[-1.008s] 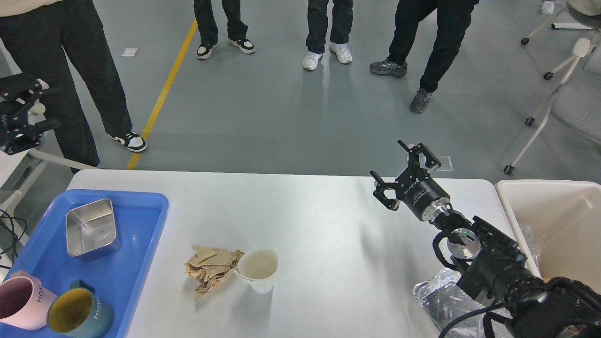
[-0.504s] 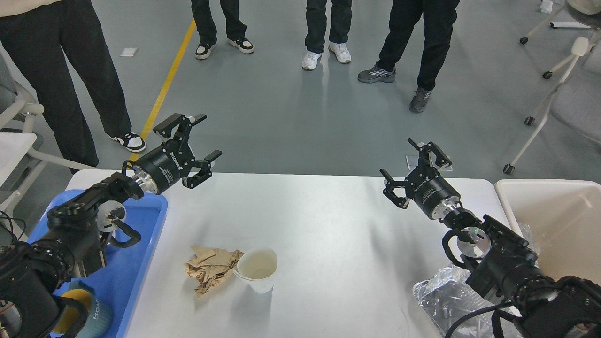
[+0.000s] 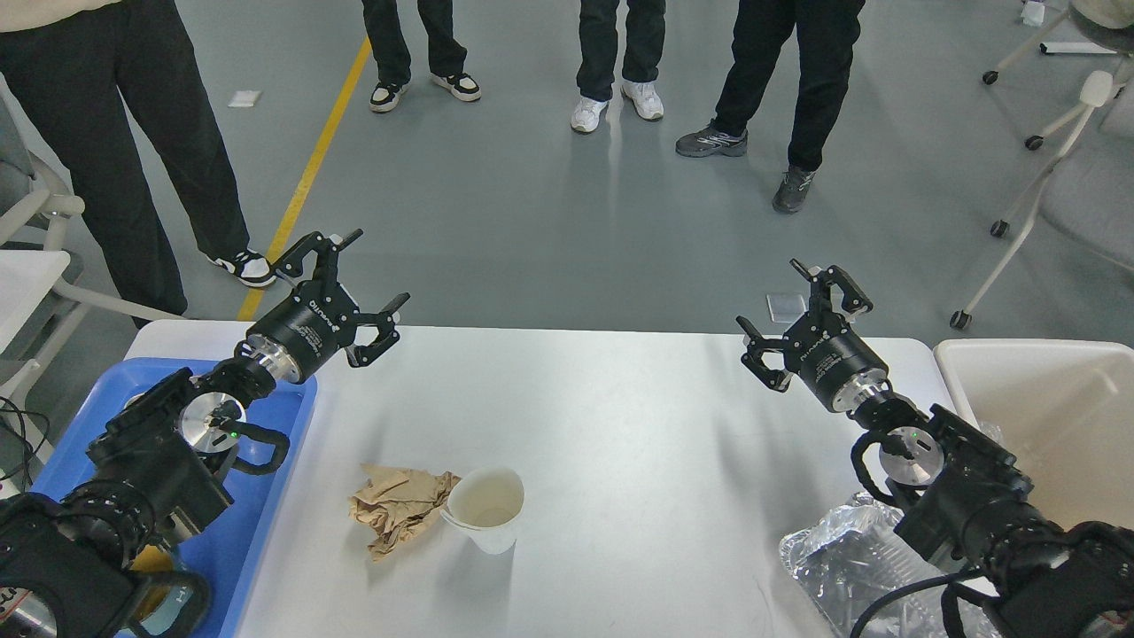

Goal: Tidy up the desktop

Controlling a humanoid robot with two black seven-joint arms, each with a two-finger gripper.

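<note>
The white desktop (image 3: 620,425) fills the lower half of the head view. A crumpled brown paper (image 3: 396,507) lies at its front left, touching a white paper cup (image 3: 485,509) that stands upright just right of it. A crumpled silver foil container (image 3: 842,567) lies at the front right, partly hidden by my right arm. My left gripper (image 3: 359,276) is open and empty, raised over the table's back left edge. My right gripper (image 3: 797,310) is open and empty, raised over the back right edge.
A blue tray (image 3: 283,416) sits at the left, mostly hidden by my left arm. A beige bin (image 3: 1054,416) stands at the right edge. Several people (image 3: 780,80) stand on the floor beyond the table. Wheeled chair legs (image 3: 1001,230) are at the far right.
My left arm came into view over the blue tray, then drew a little left and to the front. My right gripper drifted right and slightly back. The paper and cup have not moved.
</note>
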